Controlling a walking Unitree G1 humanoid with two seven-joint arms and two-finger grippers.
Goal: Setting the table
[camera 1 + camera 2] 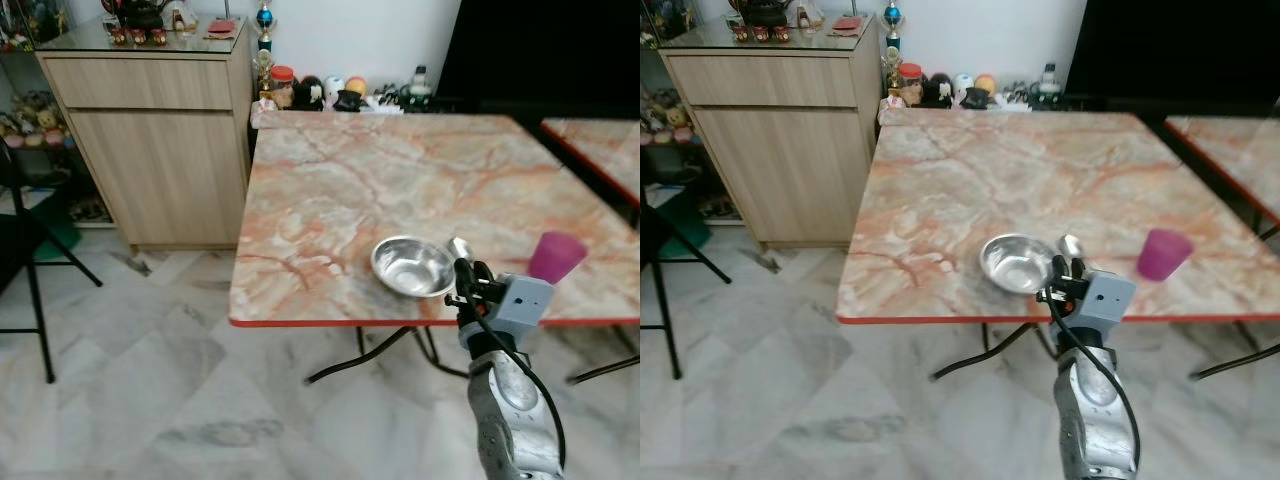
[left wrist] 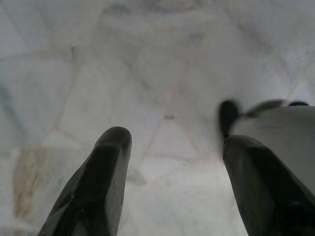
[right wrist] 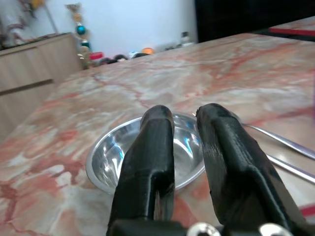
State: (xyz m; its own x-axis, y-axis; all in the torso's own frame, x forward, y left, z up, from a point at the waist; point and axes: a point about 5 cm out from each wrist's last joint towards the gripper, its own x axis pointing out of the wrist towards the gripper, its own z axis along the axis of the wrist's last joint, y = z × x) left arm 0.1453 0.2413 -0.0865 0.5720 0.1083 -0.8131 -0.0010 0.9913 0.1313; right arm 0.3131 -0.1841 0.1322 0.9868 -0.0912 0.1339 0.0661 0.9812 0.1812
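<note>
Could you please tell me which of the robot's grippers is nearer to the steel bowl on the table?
The right. The right gripper is raised at the table's near edge, just in front of the steel bowl. The left gripper hangs open over the floor, away from it.

spoon (image 1: 459, 247) handle hidden (behind wrist), shelf trinkets (image 1: 340, 93) indistinct

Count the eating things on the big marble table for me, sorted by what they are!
Bowls: 1, the shiny metal bowl
Cups: 1, the purple cup
Long metal utensils: 2, lying beside the bowl; a spoon head shows, but what the other one is I cannot tell
Total: 4
</note>
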